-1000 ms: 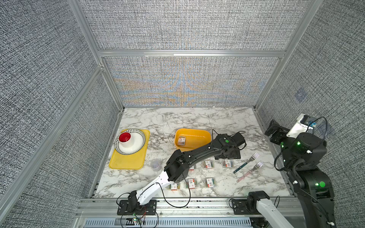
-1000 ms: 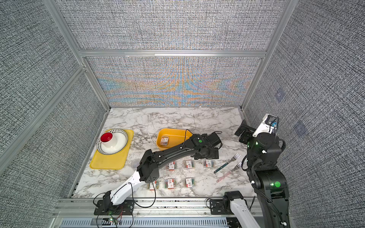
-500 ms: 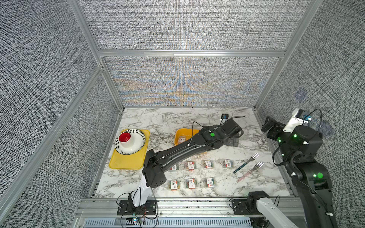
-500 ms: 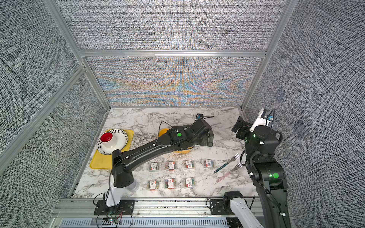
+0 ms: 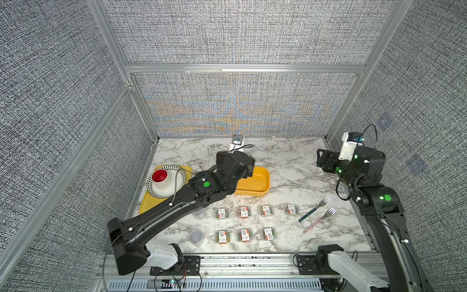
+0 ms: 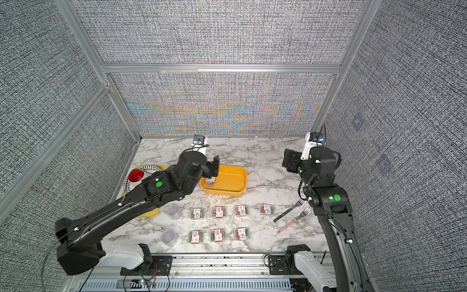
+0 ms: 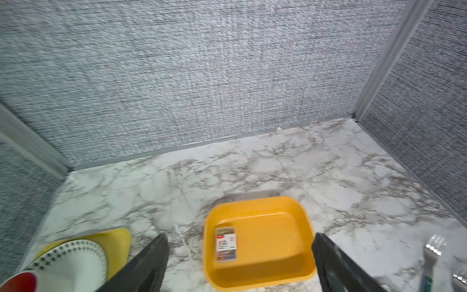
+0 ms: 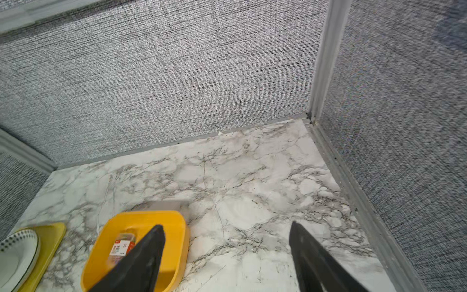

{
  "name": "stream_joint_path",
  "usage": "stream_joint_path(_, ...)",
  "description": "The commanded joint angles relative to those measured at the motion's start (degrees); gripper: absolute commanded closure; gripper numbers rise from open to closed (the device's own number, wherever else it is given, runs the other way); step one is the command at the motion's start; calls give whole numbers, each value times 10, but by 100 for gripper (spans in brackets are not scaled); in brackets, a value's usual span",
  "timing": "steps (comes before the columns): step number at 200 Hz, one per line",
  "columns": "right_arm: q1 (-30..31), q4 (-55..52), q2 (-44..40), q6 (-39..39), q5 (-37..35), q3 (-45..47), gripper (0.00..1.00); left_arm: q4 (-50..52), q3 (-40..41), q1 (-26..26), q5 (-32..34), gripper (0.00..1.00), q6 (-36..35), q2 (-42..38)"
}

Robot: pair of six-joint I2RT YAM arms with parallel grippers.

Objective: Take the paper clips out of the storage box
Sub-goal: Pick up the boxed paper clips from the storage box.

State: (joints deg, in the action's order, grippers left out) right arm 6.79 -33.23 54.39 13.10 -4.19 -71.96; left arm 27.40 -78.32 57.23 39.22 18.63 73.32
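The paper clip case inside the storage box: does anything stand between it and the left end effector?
Nothing visible does. The case lies alone in the storage box, and the open left end effector hovers above it.

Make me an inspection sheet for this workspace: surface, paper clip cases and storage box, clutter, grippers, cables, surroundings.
Surface: tabletop, white marble pattern with grey veins.
Job's things: storage box holds one case; seven cases lie on the table in two rows, with two round tubs beside them.
Clutter: two forks; flat yellow tray carrying a dotted plate and a red-lined cup.
Grippers: left gripper open, empty, near the box; right gripper open, empty, raised at the table's side.
Cables: black cable loops off the right arm; loose wires at the front rail.
Surroundings: grey fabric walls on aluminium framing.
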Motion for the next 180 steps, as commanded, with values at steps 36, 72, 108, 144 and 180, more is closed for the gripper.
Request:
stream_joint_path(36, 105, 38, 89, -70, 1, -24, 23, -64, 185, -122, -3, 11, -90, -208)
stream_joint_path(72, 208, 27, 206, -169, -22, -81, 23, -69, 268, -183, 12, 11, -120, -274)
stream_joint_path(108, 274, -31, 353, -305, -3, -173, 22, -71, 336, -239, -21, 11, -98, -302)
stream_joint_path(144, 282, -166, 530, -216, 37, -357, 22, -74, 348, -265, -46, 11, -76, -304)
stream_joint_path(180, 294, -233, 662, -43, 69, -481, 24, -63, 338, -276, -63, 11, -60, -286)
